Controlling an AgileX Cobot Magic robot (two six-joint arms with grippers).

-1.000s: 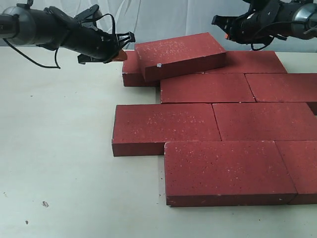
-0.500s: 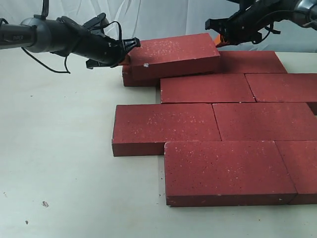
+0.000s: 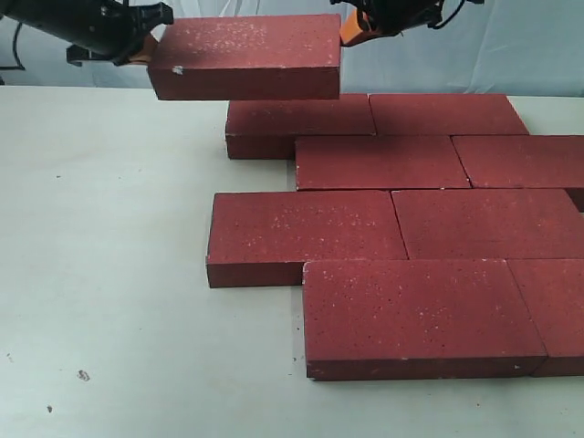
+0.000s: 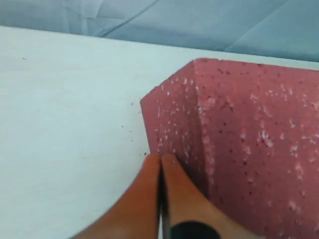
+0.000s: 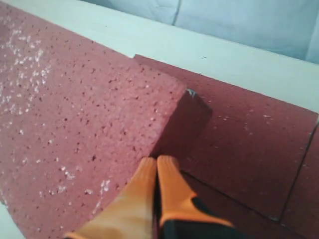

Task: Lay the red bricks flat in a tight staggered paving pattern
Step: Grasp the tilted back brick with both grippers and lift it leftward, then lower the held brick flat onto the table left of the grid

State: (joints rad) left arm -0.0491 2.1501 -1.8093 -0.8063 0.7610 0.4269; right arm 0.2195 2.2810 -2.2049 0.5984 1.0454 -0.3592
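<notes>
Your left gripper [image 3: 144, 44] and right gripper [image 3: 352, 27], each with jaws pressed together, clamp one red brick [image 3: 245, 57] by its ends. It hangs level over the laid bricks [image 3: 392, 219].

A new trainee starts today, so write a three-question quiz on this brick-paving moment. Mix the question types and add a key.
1. True or false: every row of the laid bricks starts at the same left edge.
2. How is the raised brick held?
A) pinched inside one gripper's jaws
B) squeezed endwise between the left gripper and the right gripper, both with fingers shut
C) balanced on top of one arm
3. Fill in: the exterior view shows ___ laid bricks, counting those cut off by the picture's edge.

Key: 1 false, the rows are staggered; 2 B; 3 eight.
</notes>
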